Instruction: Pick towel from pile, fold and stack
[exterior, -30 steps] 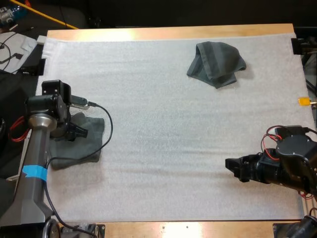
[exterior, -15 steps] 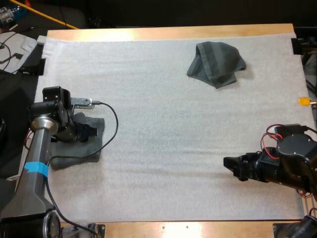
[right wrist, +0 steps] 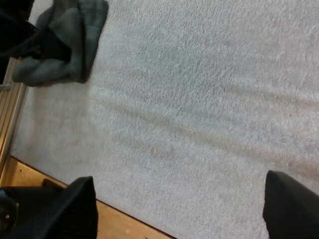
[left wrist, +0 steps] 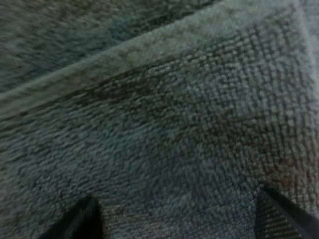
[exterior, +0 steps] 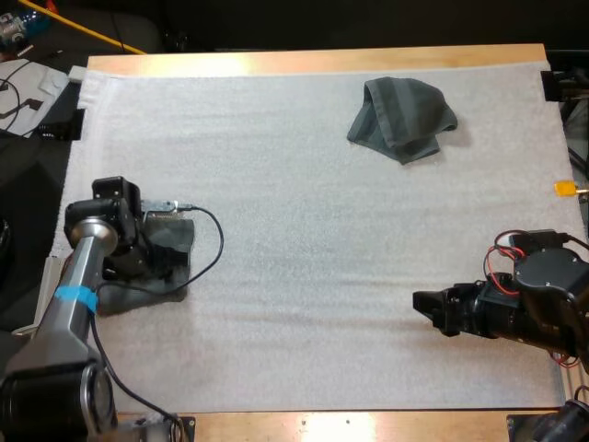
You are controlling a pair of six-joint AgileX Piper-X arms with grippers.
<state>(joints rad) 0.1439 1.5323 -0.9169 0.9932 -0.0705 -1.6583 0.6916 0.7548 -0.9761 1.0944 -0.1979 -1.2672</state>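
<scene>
In the high view much of the folded towel (exterior: pixel 147 296) is covered by the left arm (exterior: pixel 78 276), and the tips of the left gripper (left wrist: pixel 177 219) show to the right of its wrist. The right arm (exterior: pixel 543 308) is cut off at that view's right edge — and in the right wrist view the folded towel is partly masked by the left arm.

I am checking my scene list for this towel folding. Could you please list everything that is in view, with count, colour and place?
Crumpled towel: one, dark grey-green, far side of the mat, towards the right.
Folded towel: one, dark grey-green, left edge of the mat, under the left gripper.
Mat: one, white, covering the table.
Table: one, wooden, under the mat.
Left gripper: one, black, fingers apart, low over the folded towel.
Right gripper: one, black, fingers apart, over bare mat on the near right.
</scene>
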